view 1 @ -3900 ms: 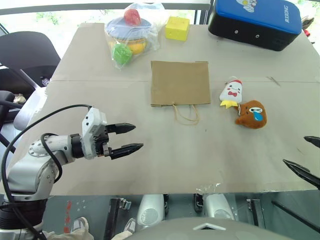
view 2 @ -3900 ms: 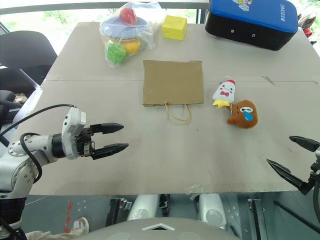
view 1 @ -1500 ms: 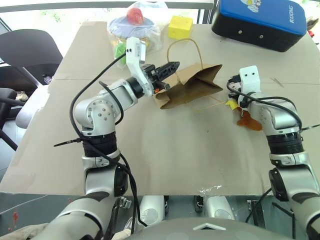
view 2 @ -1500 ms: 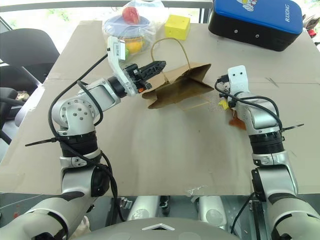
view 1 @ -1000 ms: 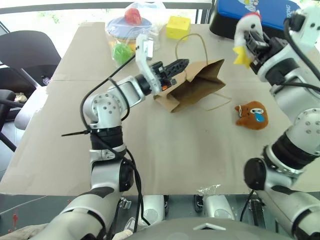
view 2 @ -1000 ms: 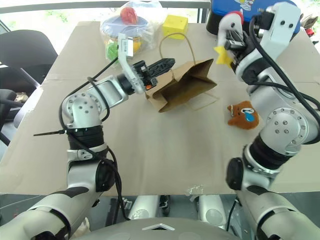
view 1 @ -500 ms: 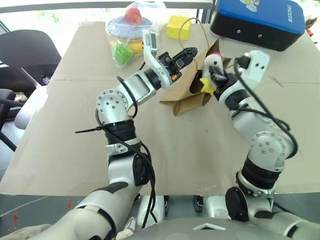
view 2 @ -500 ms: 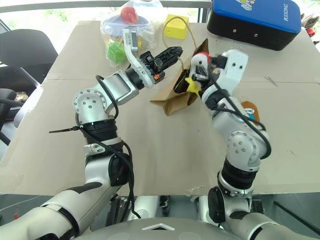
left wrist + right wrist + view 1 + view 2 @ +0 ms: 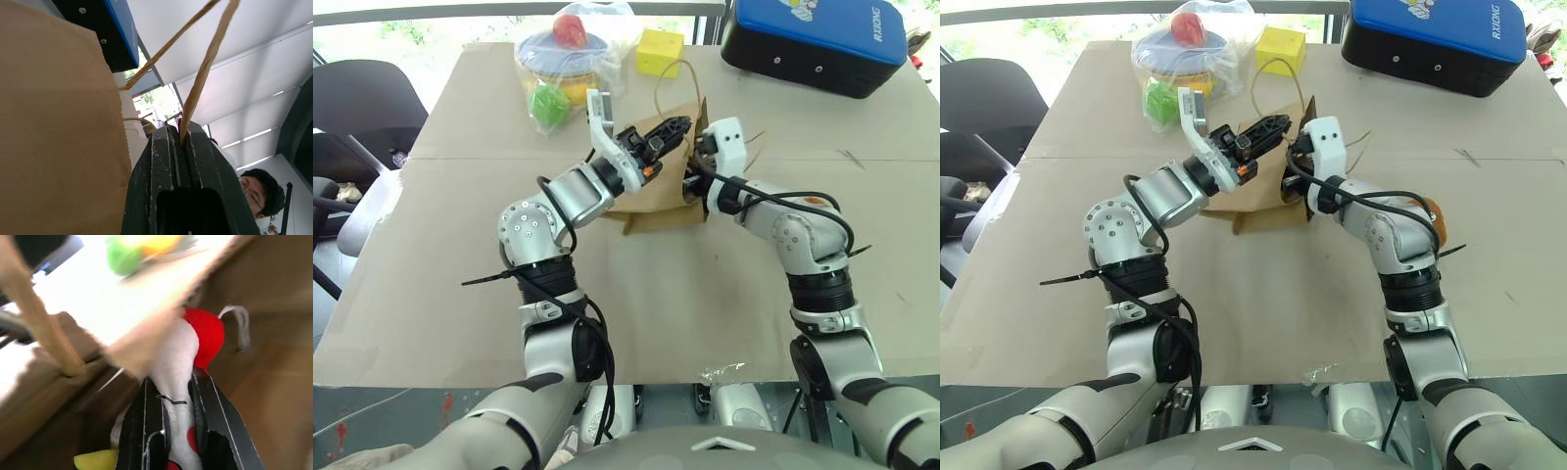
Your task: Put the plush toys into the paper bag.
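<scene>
The left gripper [image 9: 674,125] is clenched on one cord handle [image 9: 203,68] of the paper bag [image 9: 658,201], lifting its mouth off the table [image 9: 460,245]; the right gripper [image 9: 171,396], its fingers around the white plush toy [image 9: 178,357], is inside the bag's mouth, whereas a second ago it held that toy right at the bag's opening. The brown plush toy [image 9: 1436,217], plain beside the bag earlier, is now mostly hidden behind the right arm; the blue-topped case [image 9: 822,39] reads "RIXIDNG" or similar, too small to be sure. Two plush toys, one paper bag, one yellow cube [image 9: 660,53], one clear plastic bag of toys [image 9: 563,64].
</scene>
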